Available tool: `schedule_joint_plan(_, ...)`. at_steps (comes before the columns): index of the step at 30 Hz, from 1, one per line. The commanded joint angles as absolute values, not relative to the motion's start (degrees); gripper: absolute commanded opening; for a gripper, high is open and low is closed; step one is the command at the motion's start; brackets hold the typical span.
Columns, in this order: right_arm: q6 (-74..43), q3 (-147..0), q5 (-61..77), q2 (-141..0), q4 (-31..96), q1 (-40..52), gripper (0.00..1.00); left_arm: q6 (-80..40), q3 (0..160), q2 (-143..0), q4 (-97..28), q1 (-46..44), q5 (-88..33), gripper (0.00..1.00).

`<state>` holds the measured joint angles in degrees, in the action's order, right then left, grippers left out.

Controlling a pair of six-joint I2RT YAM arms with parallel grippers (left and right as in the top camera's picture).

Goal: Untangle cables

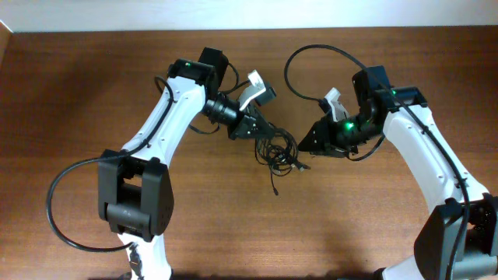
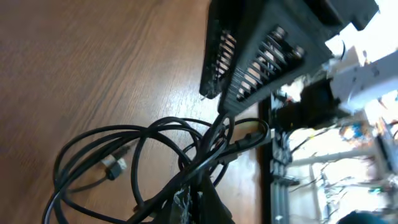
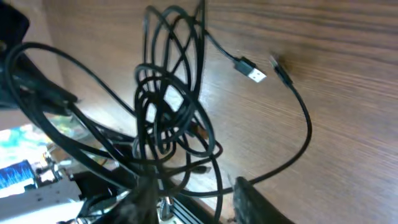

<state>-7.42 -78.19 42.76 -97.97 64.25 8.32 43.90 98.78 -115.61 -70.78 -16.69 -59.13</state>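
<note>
The cables (image 1: 276, 152) are a small knotted bundle of thin black wires at the table's middle, with one loose end trailing toward the front (image 1: 275, 187). My left gripper (image 1: 262, 131) is at the bundle's left top. In the left wrist view it (image 2: 205, 202) is shut on strands of the cables (image 2: 155, 149), and a small plug (image 2: 114, 167) hangs above the wood. My right gripper (image 1: 305, 145) is at the bundle's right side. In the right wrist view it (image 3: 196, 202) is open, with loops of the cables (image 3: 168, 112) passing between its fingers. A USB plug (image 3: 252, 70) hangs free.
The right gripper's ribbed black fingers (image 2: 249, 56) sit close above the bundle in the left wrist view. Thick black arm cables loop behind the right arm (image 1: 303, 70) and beside the left arm's base (image 1: 62, 202). The table's far edge (image 1: 249, 29) runs along the top.
</note>
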Motion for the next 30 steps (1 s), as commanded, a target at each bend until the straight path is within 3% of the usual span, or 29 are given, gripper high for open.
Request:
schedule_joint_plan(1,-10.9,-77.9,40.5,-96.9,64.1,8.6,0.50,29.0,98.4,-114.7,-70.1,-16.4,-60.0,0.00)
schedule_joint_plan(6,-20.2,-74.4,35.2,-96.9,60.6,8.6,0.53,16.6,98.4,-114.7,-65.3,-15.5,-60.0,0.00)
schedule_joint_plan(10,-23.4,-68.8,35.2,-96.9,54.9,8.6,0.53,15.8,98.4,-114.7,-65.1,-15.5,-60.1,0.00)
schedule_joint_plan(14,-26.0,-64.6,35.3,-96.9,46.0,8.6,0.65,12.0,98.4,-114.7,-64.6,-15.5,-62.2,0.00)
schedule_joint_plan(20,-33.6,-64.4,35.8,-96.9,42.3,8.6,0.66,5.8,98.4,-114.7,-64.5,-15.5,-65.8,0.00)
schedule_joint_plan(22,-37.0,-64.4,37.6,-96.9,40.1,8.6,0.58,3.4,98.4,-114.7,-64.5,-15.5,-65.8,0.00)
schedule_joint_plan(25,-38.7,-64.4,39.8,-96.9,39.7,8.6,0.11,3.1,98.4,-114.7,-64.4,-15.5,-67.2,0.00)
schedule_joint_plan(30,-38.6,-64.4,40.5,-96.9,47.9,8.6,0.12,4.8,98.4,-114.7,-63.0,-15.5,-63.0,0.00)
